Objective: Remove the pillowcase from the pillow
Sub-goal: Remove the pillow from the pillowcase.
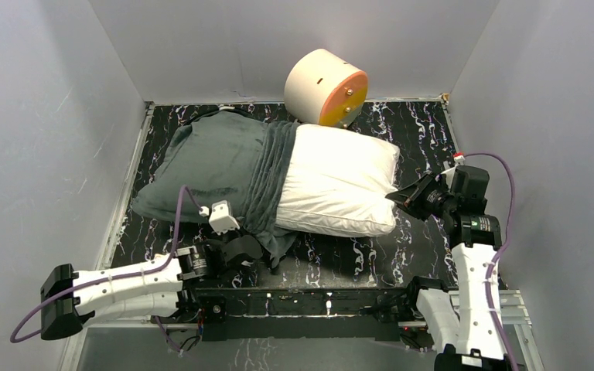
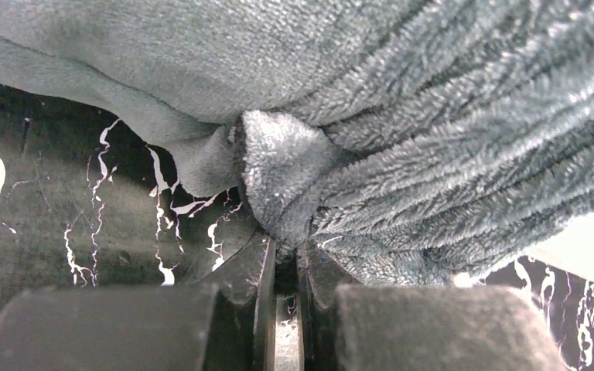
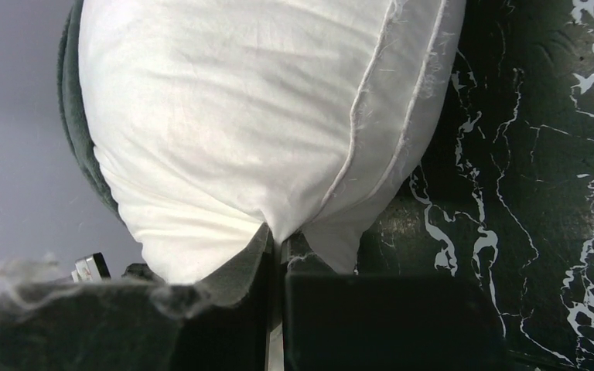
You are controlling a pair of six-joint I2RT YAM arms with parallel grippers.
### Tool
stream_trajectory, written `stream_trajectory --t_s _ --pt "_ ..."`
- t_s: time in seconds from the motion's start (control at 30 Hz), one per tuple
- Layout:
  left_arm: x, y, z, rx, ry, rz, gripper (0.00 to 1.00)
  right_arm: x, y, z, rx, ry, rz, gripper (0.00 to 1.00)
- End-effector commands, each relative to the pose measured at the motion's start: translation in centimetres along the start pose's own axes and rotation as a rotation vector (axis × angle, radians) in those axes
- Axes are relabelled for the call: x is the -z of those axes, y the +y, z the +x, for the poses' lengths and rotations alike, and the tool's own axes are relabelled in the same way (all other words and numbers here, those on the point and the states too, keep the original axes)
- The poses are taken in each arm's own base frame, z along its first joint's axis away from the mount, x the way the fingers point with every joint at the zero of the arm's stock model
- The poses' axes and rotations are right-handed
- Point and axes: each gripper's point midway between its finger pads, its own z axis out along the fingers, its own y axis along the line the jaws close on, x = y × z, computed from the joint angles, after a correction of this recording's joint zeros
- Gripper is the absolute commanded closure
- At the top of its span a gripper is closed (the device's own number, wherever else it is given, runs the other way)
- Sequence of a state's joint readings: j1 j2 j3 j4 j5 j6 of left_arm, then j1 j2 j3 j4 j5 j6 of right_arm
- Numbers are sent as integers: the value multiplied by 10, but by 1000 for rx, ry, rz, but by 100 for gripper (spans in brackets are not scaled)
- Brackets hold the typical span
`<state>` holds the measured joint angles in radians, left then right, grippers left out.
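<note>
left gripper (image 2: 282,255) at 7 o'clock pinches the pillowcase (image 2: 433,116) hem, right gripper (image 3: 278,247) at 3 o'clock clamps the middle of the bare pillow (image 1: 340,182) end, likely anchoring it for an opposed pull.

Grey plush pillowcase (image 2: 402,100) fills the view from 10 o'clock round to 3 o'clock. It is smooth at the upper left and bunched into ridges toward 3 o'clock. A rounded wad of its fabric sits at centre, and its lower end is nipped in the left gripper (image 2: 285,259) at 6 o'clock, jaws pressed close together on it. Black, white-veined table (image 2: 69,201) shows from 8 to 9 o'clock. A pale sliver of pillow (image 2: 592,243) shows at 4 o'clock.
</note>
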<state>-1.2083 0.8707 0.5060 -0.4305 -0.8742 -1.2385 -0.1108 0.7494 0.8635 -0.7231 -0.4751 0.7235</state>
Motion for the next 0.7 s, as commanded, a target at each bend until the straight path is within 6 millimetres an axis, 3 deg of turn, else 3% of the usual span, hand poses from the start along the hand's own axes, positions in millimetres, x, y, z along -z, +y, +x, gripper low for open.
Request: stream_trajectory --t_s 0.0,0.07,0.13,0.2,0.3,0.4,0.5,0.67 --pt "5 14 -18 -187 -54 2 100 1 5 -17 94 -93 -51 90" --pt "7 -15 -8 -235 -1 151 100 3 6 -1 89 -53 -89 64" --pt "10 -33 1 -238 43 233 100 8 4 13 85 -30 -117 37" --pt "12 -42 6 -247 67 265 100 12 -3 24 74 -22 -99 22" --pt "13 -54 10 -277 96 296 100 22 -13 44 36 13 -63 10" --pt "13 -61 15 -296 120 307 100 29 -17 72 -5 94 -91 5" --pt "12 -63 18 -298 132 312 100 31 -22 98 -47 165 -131 2" --pt "13 -63 19 -283 132 329 100 22 -16 119 -69 270 -317 1"
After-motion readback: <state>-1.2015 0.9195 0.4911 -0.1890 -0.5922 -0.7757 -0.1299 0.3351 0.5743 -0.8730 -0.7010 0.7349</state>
